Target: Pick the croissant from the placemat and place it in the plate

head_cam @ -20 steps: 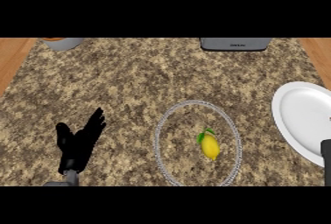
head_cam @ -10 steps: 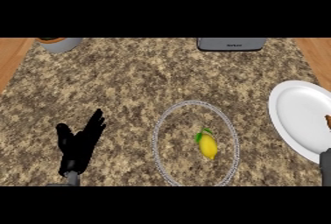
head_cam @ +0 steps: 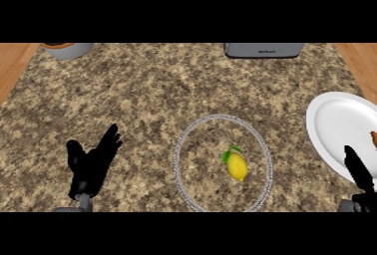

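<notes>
Croissant (head_cam: 373,138): brown sliver at right frame edge, over the plate (head_cam: 331,130); mostly out of view. Likely light, flaky, crushable; best cradled round the middle. Right hand (head_cam: 358,171): lower right, grip cannot be told. Left hand (head_cam: 92,160): lower left, open, resting. Placemat (head_cam: 188,149): centre, bearing a lemon (head_cam: 237,166).

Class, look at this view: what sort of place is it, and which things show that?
Most likely a kitchen counter. The speckled stone worktop is edged with wood, a white plate sits at the right, and a lemon lies on a round placemat. A grey appliance stands at the back.
</notes>
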